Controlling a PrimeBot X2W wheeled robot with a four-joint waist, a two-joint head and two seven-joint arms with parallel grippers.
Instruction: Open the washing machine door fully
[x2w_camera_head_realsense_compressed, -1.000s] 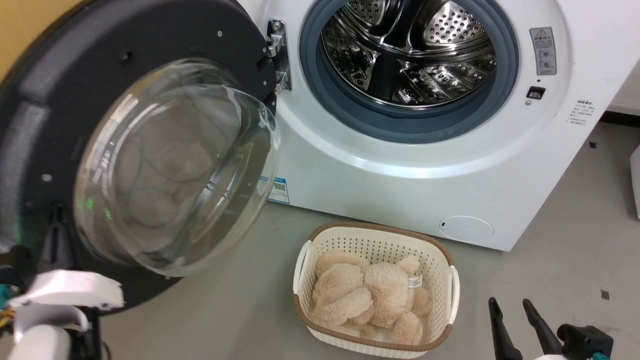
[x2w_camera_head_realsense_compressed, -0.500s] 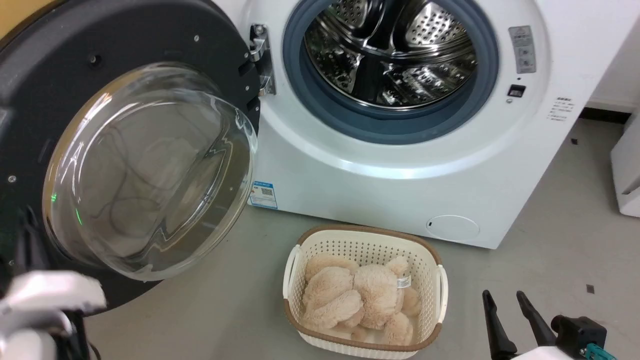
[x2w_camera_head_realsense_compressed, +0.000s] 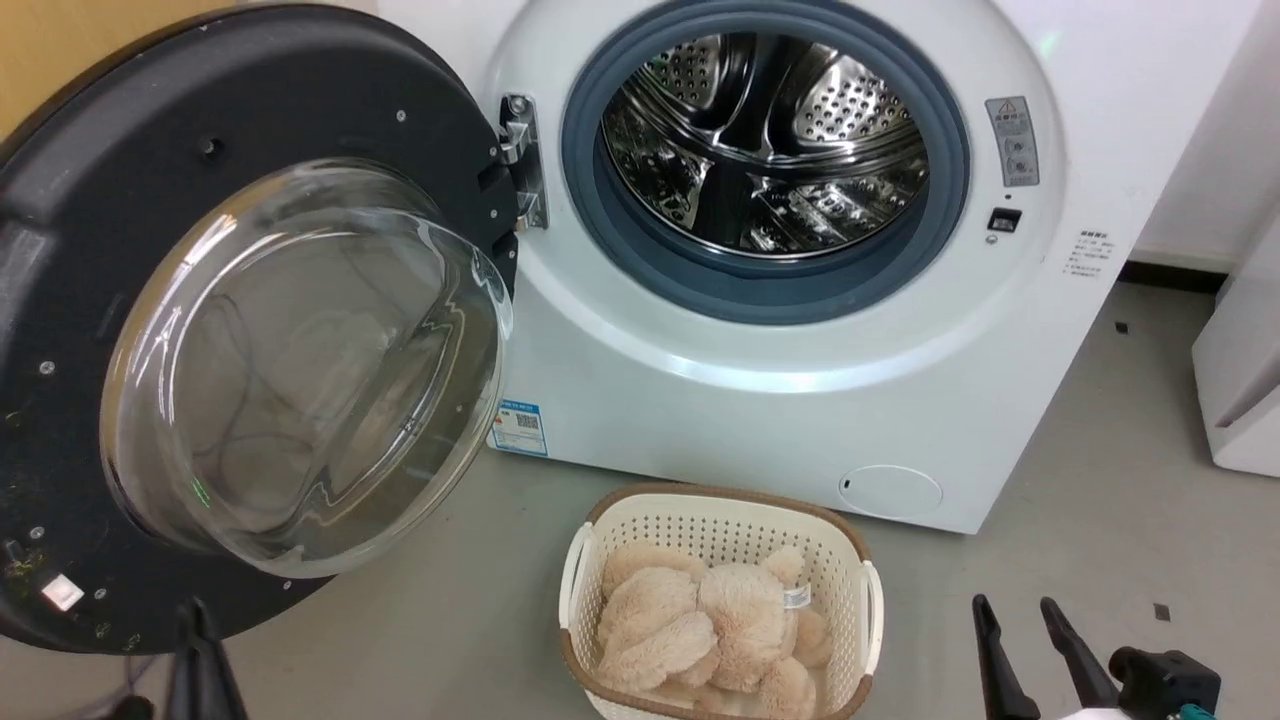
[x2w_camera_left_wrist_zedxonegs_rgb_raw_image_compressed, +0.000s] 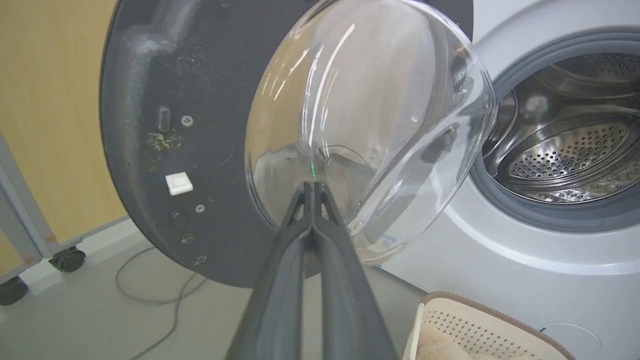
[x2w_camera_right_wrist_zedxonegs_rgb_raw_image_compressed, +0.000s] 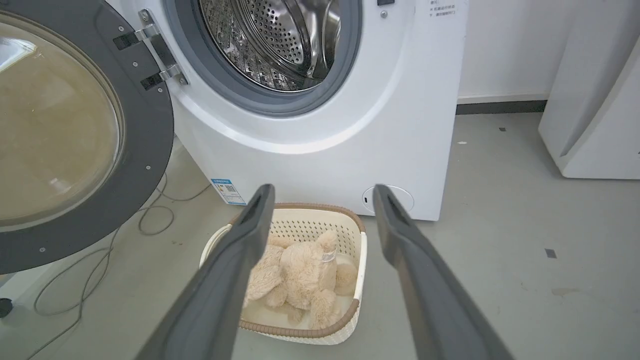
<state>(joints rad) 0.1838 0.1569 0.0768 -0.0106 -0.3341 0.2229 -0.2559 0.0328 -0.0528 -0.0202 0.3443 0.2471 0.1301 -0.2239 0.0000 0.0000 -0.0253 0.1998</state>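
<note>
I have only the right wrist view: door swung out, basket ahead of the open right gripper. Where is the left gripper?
Observer: The left gripper is shut and empty. It points at the door's glass; I cannot tell whether it touches.
Operator: Anything on the door's far edge?
Observer: A small white square sits on its dark face, near the rim.
Operator: And beyond the door?
Observer: A castor under a grey frame, before a yellow wall.
</note>
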